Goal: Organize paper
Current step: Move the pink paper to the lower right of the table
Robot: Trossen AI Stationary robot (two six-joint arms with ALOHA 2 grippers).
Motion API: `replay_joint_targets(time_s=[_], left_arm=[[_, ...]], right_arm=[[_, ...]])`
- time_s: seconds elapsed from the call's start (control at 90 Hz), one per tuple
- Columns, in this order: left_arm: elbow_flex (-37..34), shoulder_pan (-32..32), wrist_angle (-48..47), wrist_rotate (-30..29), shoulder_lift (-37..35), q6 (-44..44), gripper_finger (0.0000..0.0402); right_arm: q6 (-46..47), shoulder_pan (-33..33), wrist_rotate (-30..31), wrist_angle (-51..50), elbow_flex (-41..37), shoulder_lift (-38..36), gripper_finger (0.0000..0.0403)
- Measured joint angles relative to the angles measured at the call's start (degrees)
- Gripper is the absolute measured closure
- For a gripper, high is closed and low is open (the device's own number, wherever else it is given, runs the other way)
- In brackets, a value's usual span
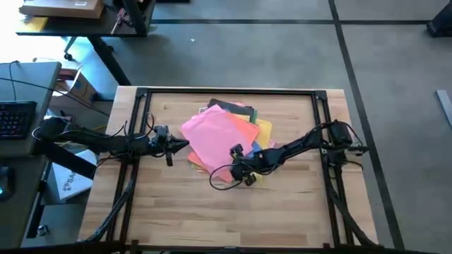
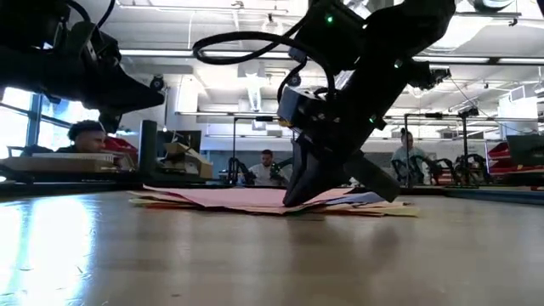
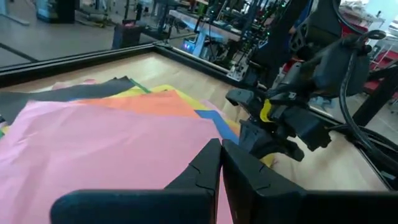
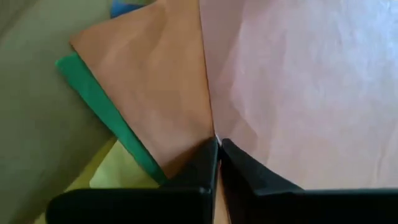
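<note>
A loose pile of coloured paper (image 1: 227, 132) lies flat at the table's middle. A pink sheet (image 1: 215, 134) is on top, with orange (image 4: 155, 81), green (image 4: 99, 99), yellow (image 4: 118, 171), blue and dark grey sheets fanned out under it. My right gripper (image 4: 217, 142) is shut and points down at the pile's near right part (image 2: 299, 197). My left gripper (image 3: 221, 144) is shut and hangs clear above the pile's left edge (image 1: 186, 146). My right gripper comes from above, slanting down from the table's right. Its shut fingertips (image 4: 227, 149) meet the pile at the pink sheet's edge (image 4: 208, 112), where it overlaps the orange sheet. I cannot tell whether that edge lies between the fingers. The sheets lie flat on the table.
Black frame rails (image 1: 226, 92) run along the table's far edge and both sides. A cable loop (image 1: 219, 180) from the right arm hangs over the wood near the pile. Bare wood (image 1: 226, 212) lies toward the near edge. People (image 2: 85, 136) sit in the room beyond.
</note>
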Motion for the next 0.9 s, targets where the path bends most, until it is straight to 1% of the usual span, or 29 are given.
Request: replay_joint_targets(time_s=[0.1, 0.167, 0.233, 0.311, 0.422, 0.489, 0.567, 0.678, 0.778, 0.9], left_arm=[[0.0, 0.0, 0.1, 0.0, 0.0, -0.1, 0.0402], [0.0, 0.0, 0.1, -0.1, 0.0, -0.1, 0.0402], [0.0, 0.0, 0.2, -0.1, 0.0, -0.1, 0.0402], [0.0, 0.0, 0.1, -0.1, 0.0, 0.0, 0.0402], [0.0, 0.0, 0.0, -0.1, 0.0, 0.0, 0.0402], [0.0, 0.0, 0.0, -0.1, 0.0, 0.0, 0.0402], [0.0, 0.0, 0.0, -0.3, 0.0, 0.0, 0.0402], [0.0, 0.0, -0.1, -0.6, 0.0, 0.0, 0.0402], [0.0, 0.0, -0.1, -0.6, 0.0, -0.3, 0.0402], [0.0, 0.0, -0.1, -0.6, 0.0, -0.5, 0.0402]], right_arm=[[0.2, 1.1, 0.4, -3.7, 2.5, -0.5, 0.0403], [0.6, 2.2, -0.2, -7.9, 5.0, -0.9, 0.0403], [1.8, 2.9, -2.4, -11.7, 8.2, -1.4, 0.0403], [3.8, 3.5, -6.9, -15.9, 11.6, -1.9, 0.0403], [5.3, 4.3, -11.7, -17.0, 13.4, -1.9, 0.0403], [5.3, 4.8, -12.4, -15.3, 13.6, -1.9, 0.0403], [5.5, 5.1, -12.4, -10.1, 12.5, -1.9, 0.0402], [5.1, 5.4, -10.6, -4.3, 11.6, -0.6, 0.0391], [2.4, 6.1, -8.4, 0.8, 11.6, 1.1, 0.0359], [-0.7, 7.6, -5.6, 5.8, 11.6, 4.1, 0.0294]])
